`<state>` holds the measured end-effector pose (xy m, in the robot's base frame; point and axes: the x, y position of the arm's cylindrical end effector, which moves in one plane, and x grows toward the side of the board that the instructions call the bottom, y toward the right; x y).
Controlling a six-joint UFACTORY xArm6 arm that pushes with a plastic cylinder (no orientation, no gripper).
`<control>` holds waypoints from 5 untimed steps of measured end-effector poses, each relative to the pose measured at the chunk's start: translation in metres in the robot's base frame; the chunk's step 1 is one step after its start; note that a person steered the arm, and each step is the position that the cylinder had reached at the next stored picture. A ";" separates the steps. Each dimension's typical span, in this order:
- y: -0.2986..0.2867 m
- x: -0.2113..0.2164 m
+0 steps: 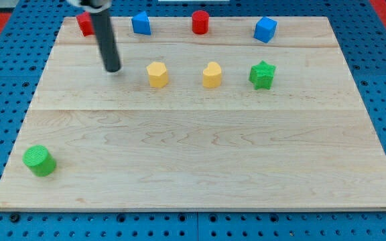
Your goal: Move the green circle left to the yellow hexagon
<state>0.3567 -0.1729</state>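
The green circle [39, 161] is a short green cylinder near the board's bottom left corner. The yellow hexagon [157, 73] stands in the upper middle of the board. My tip [113, 69] rests on the board to the left of the yellow hexagon, a short gap apart, and far above and to the right of the green circle. The dark rod rises from the tip toward the view's top.
A yellow heart-like block [212, 75] and a green star [262, 75] stand right of the hexagon. Along the top edge are a red block [84, 24] partly behind the rod, a blue block [141, 23], a red cylinder [200, 22] and a blue cube [265, 29]. The wooden board [200, 147] lies on a blue pegboard.
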 end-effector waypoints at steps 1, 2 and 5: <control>-0.002 0.078; 0.026 0.160; -0.105 0.248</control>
<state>0.6042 -0.2775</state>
